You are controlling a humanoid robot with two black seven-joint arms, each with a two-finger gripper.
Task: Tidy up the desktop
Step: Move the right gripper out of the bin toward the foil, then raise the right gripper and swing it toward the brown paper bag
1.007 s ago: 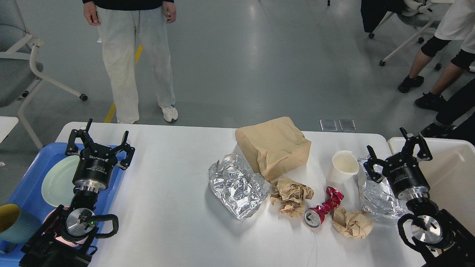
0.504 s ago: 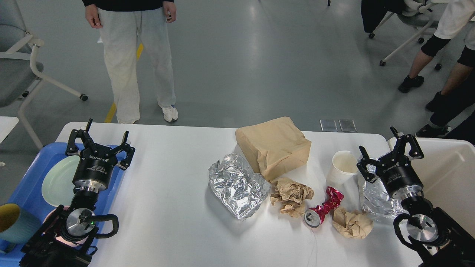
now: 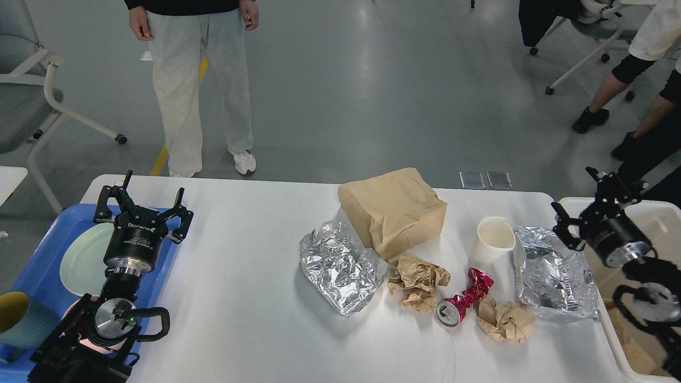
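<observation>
The white desktop (image 3: pixel 245 298) holds litter at its right half: a brown paper bag (image 3: pixel 393 210), crumpled foil (image 3: pixel 340 266), a second foil sheet (image 3: pixel 556 279), a white paper cup (image 3: pixel 492 242) standing upright, a crushed red can (image 3: pixel 462 299) and two crumpled brown paper balls (image 3: pixel 417 279) (image 3: pixel 505 321). My left gripper (image 3: pixel 143 205) is open and empty over the desktop's left edge by the blue tray. My right gripper (image 3: pixel 596 205) is open and empty, above the rim of the off-white bin, to the right of the second foil sheet.
A blue tray (image 3: pixel 40 266) at the left holds a pale green plate (image 3: pixel 85 258) and a yellow-lined cup (image 3: pixel 21 319). An off-white bin (image 3: pixel 646 213) stands at the right edge. A person (image 3: pixel 197 80) stands behind the table; office chairs and seated people are further back.
My right gripper has swung right, from over the foil sheet and cup to above the bin's rim. The left arm has not moved. The standing person shifted slightly right.
</observation>
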